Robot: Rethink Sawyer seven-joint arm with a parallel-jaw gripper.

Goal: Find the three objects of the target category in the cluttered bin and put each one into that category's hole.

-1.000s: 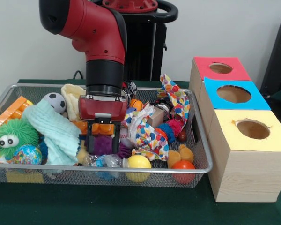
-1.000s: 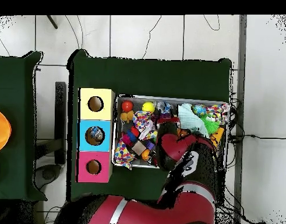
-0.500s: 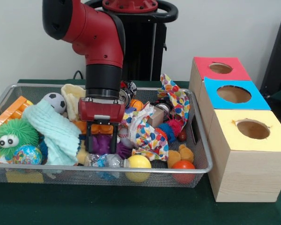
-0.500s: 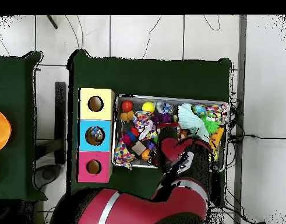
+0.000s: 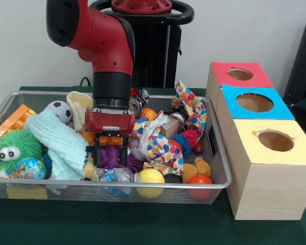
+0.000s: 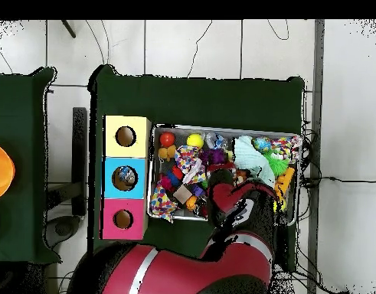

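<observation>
Purple spiky toy (image 5: 111, 156) is seen low in the middle of the wire bin (image 5: 214, 153), left of the patterned cloth (image 5: 160, 143) and above the yellow ball (image 5: 151, 176). It looks roughly round, so no long axis or heading can be told. The gripper (image 5: 111, 158) is lowered onto it from above, its black fingers (image 5: 98, 155) spread apart on either side, flanking the toy; firm contact cannot be confirmed.
</observation>
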